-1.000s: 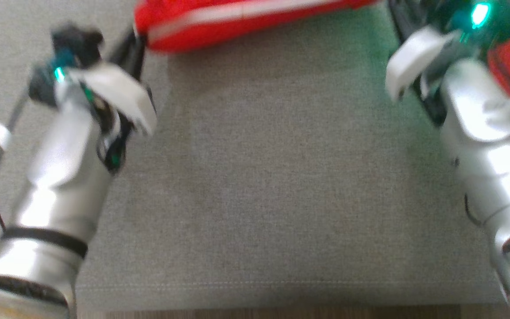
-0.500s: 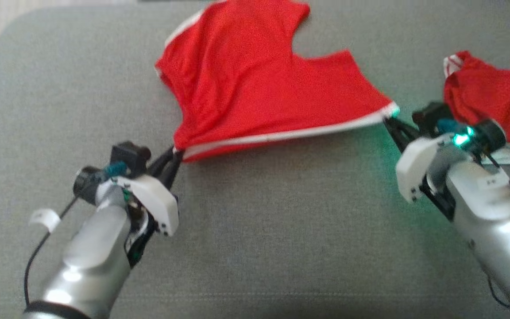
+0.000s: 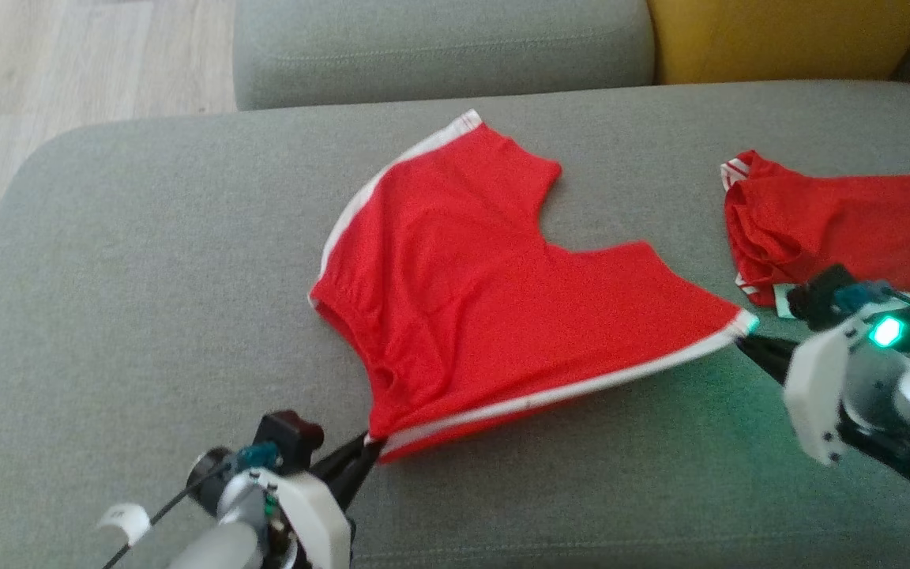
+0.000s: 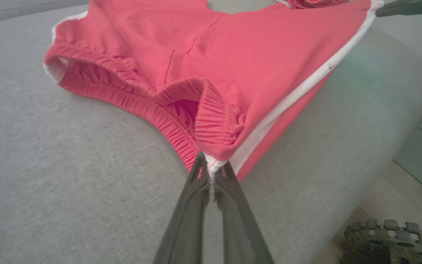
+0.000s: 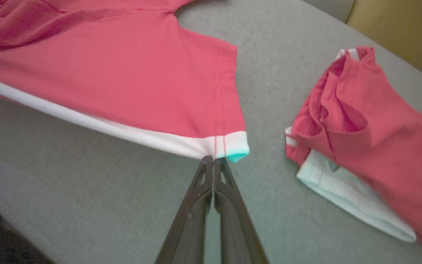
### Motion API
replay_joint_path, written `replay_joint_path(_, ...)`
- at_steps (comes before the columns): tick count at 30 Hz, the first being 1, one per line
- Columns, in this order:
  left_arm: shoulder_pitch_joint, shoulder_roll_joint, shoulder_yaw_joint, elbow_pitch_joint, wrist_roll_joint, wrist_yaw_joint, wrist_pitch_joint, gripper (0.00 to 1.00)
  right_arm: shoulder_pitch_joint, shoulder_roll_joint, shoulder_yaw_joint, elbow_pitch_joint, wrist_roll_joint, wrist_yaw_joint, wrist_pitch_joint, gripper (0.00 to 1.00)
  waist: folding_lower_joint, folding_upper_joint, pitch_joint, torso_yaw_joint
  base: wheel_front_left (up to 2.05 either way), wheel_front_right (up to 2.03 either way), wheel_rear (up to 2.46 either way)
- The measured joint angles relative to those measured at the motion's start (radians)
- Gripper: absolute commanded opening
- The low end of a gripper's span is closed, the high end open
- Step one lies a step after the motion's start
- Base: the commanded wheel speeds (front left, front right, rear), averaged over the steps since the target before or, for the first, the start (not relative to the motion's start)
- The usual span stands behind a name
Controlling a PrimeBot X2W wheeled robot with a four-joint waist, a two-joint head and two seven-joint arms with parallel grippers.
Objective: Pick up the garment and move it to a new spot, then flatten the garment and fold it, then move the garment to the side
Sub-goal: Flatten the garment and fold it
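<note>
The garment (image 3: 494,292) is a pair of red shorts with white side stripes, spread over the grey sofa seat (image 3: 147,276). Its near white-striped edge is stretched between my two grippers and lifted slightly off the cushion. My left gripper (image 3: 368,446) is shut on the waistband corner (image 4: 213,163) at the lower left. My right gripper (image 3: 743,336) is shut on the white hem corner (image 5: 218,148) of one leg. The elastic waistband (image 4: 130,91) sags open in the left wrist view.
A second red garment (image 3: 826,225), folded with white trim, lies on the seat at the right, just behind my right wrist. Grey back cushion (image 3: 439,47) and a yellow cushion (image 3: 779,35) stand behind. Wooden floor (image 3: 68,71) lies beyond the sofa's left end.
The head camera has tilted up, bringing the whole seat and back cushions into view. Both grippers keep their hold; the shorts now lie more spread out between them.
</note>
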Motion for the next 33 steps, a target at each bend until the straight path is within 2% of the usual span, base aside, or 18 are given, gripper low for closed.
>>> replay_joint_path(5,0.077,0.075,-0.018,-0.125,-0.036,0.002,0.066,0.0,0.048,-0.163,0.013,-0.158,0.087,0.0,0.137,0.0,0.0,0.0,-0.018,-0.007,0.0,0.0,0.0)
replay_joint_path(6,0.105,0.108,-0.017,-0.176,-0.042,0.004,0.087,0.0,0.065,-0.222,0.007,-0.22,0.117,0.0,0.188,0.0,0.0,0.0,-0.019,-0.004,0.0,0.0,0.0)
replay_joint_path(9,0.132,0.12,-0.011,-0.256,-0.077,0.019,0.112,0.0,0.079,-0.265,-0.032,-0.298,0.135,0.0,0.228,0.0,0.0,0.0,-0.015,0.004,0.0,0.0,0.0)
replay_joint_path(12,0.131,0.129,-0.005,-0.311,-0.077,0.039,0.121,0.0,0.072,-0.267,-0.093,-0.337,0.099,0.0,0.218,0.0,0.0,0.0,-0.007,0.017,0.0,0.0,0.0)
replay_joint_path(16,0.124,0.137,0.008,-0.334,-0.069,0.062,0.125,0.0,0.073,-0.203,-0.171,-0.347,0.05,0.0,0.172,0.0,0.0,0.0,0.01,0.034,0.0,0.0,0.0)
replay_joint_path(24,0.09,0.124,0.059,-0.325,-0.078,0.11,0.077,0.0,0.142,0.012,-0.41,-0.26,-0.106,0.0,-0.054,0.0,0.0,0.0,0.018,0.043,0.0,0.0,0.0)
replay_joint_path(25,0.086,0.124,0.065,-0.319,-0.078,0.118,0.066,0.0,0.159,0.043,-0.443,-0.248,-0.132,0.0,-0.086,0.09,0.0,0.0,0.019,0.041,0.0,0.0,0.0)
replay_joint_path(27,0.08,0.12,0.083,-0.302,-0.078,0.132,0.046,0.0,0.19,0.109,-0.51,-0.228,-0.175,0.0,-0.144,0.02,0.0,0.0,0.022,0.038,0.0,0.0,0.0)
replay_joint_path(28,0.077,0.119,0.086,-0.292,-0.078,0.138,0.035,0.0,0.204,0.142,-0.546,-0.221,-0.2,0.0,-0.175,0.11,0.0,0.0,0.023,0.036,0.0,0.0,0.0)
replay_joint_path(29,0.073,0.118,0.088,-0.283,-0.078,0.144,0.025,0.0,0.218,0.173,-0.58,-0.214,-0.227,0.0,-0.202,0.37,0.0,0.0,0.024,0.033,0.0,0.0,0.0)
replay_joint_path(30,0.071,0.115,0.093,-0.274,-0.078,0.15,0.014,0.0,0.23,0.2,-0.608,-0.211,-0.256,0.0,-0.224,1.0,0.0,0.0,0.024,0.031,0.0,0.0,0.0)
replay_joint_path(31,0.071,0.115,0.093,-0.274,-0.078,0.15,0.014,0.0,0.23,0.2,-0.608,-0.211,-0.256,0.0,-0.224,1.0,0.0,0.0,0.024,0.031,0.0,0.0,0.0)
replay_joint_path(32,0.07,0.106,0.101,-0.256,-0.077,0.157,-0.001,0.0,0.263,0.258,-0.66,-0.21,-0.303,0.0,-0.258,1.0,0.0,0.0,0.024,0.027,0.0,0.0,0.0)
replay_joint_path(33,0.07,0.104,0.1,-0.246,-0.074,0.161,-0.007,0.0,0.282,0.288,-0.681,-0.211,-0.322,0.0,-0.273,1.0,0.0,0.0,0.024,0.024,0.0,0.0,0.0)
